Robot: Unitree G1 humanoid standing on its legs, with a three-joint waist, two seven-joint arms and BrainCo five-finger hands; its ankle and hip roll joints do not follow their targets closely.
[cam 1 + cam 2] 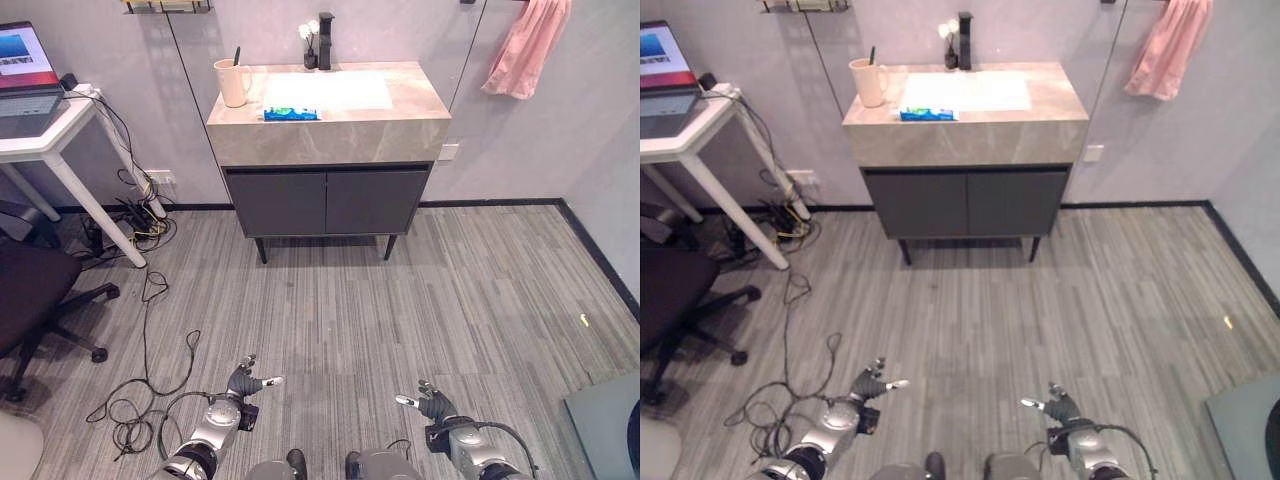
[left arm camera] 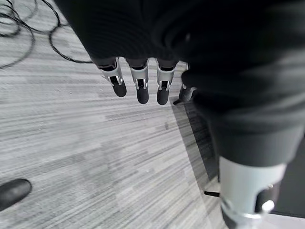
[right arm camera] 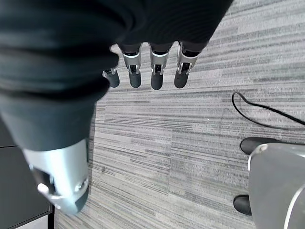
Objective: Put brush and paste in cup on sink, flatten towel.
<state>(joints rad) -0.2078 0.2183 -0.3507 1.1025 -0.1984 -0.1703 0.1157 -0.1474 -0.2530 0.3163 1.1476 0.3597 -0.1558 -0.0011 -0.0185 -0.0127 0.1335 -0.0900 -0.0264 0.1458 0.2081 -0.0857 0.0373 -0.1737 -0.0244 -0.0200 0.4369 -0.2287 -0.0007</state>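
Note:
A cream cup (image 1: 232,82) stands at the left end of the marble sink counter (image 1: 330,135), with a dark brush handle (image 1: 237,56) sticking out of it. A blue paste tube (image 1: 290,114) lies at the front edge of the white basin. A pink towel (image 1: 527,45) hangs bunched on the wall to the right of the sink. My left hand (image 1: 243,385) and right hand (image 1: 432,403) hang low over the floor, far from the sink. Both are open and hold nothing, their fingers (image 2: 140,88) (image 3: 157,78) straight.
A black faucet (image 1: 325,40) stands behind the basin, and a dark two-door cabinet (image 1: 325,200) sits under the counter. At the left are a white desk (image 1: 45,135) with a laptop (image 1: 25,75), a black office chair (image 1: 30,290) and floor cables (image 1: 150,290).

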